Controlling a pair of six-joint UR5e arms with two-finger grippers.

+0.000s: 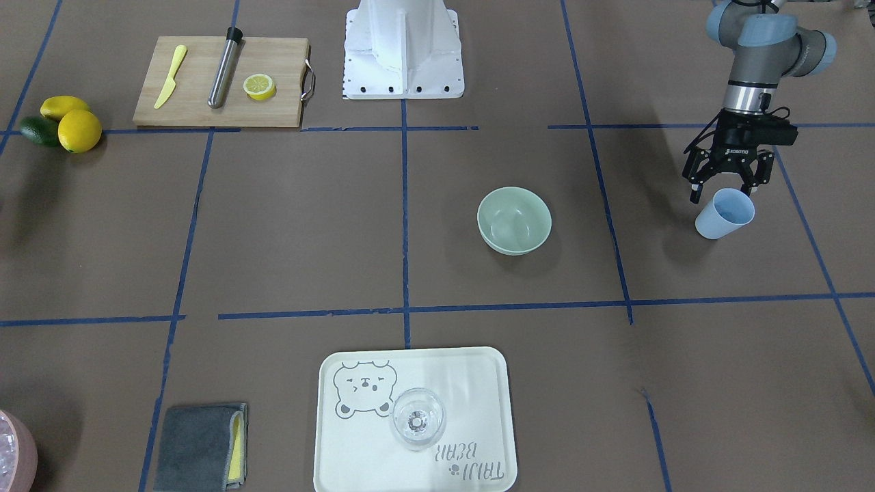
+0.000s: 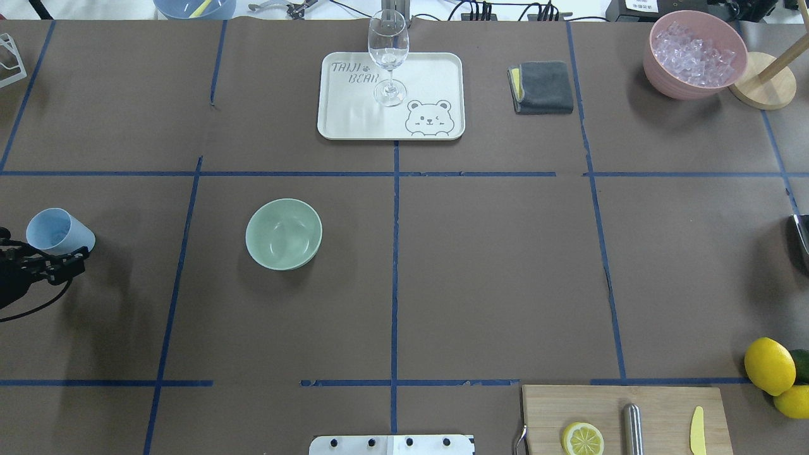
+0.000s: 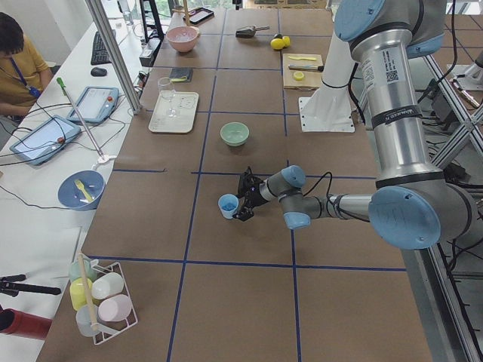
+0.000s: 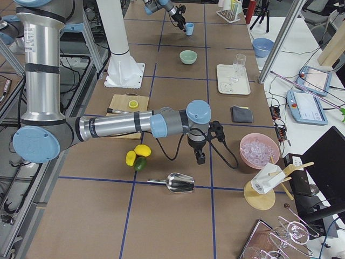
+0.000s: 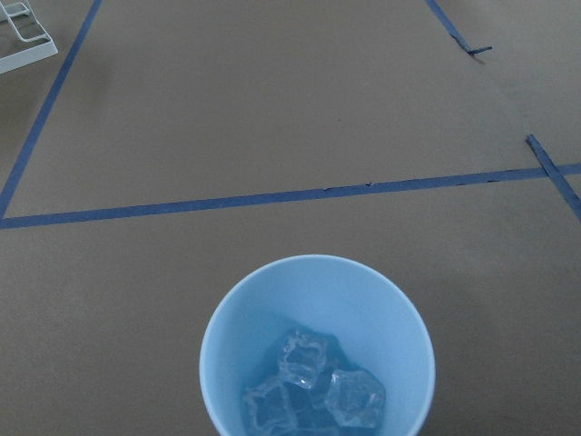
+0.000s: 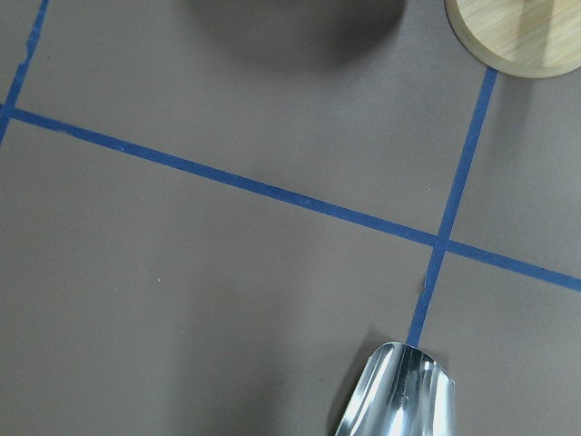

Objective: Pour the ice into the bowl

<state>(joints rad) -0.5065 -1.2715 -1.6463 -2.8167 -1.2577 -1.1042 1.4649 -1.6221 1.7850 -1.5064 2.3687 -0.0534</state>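
Observation:
A light blue cup stands on the brown table at the robot's far left, with three clear ice cubes in its bottom. My left gripper is low and tilted down at the cup, with its jaws spread wide on either side of it; it looks open and not clamped. The mint-green bowl sits empty toward the table's middle, well apart from the cup. My right gripper hangs over the table's right end, above a metal scoop; it is open.
A pink bowl full of ice stands at the far right corner. A white tray holds a wine glass, with a grey cloth beside it. A cutting board and lemons lie near the robot.

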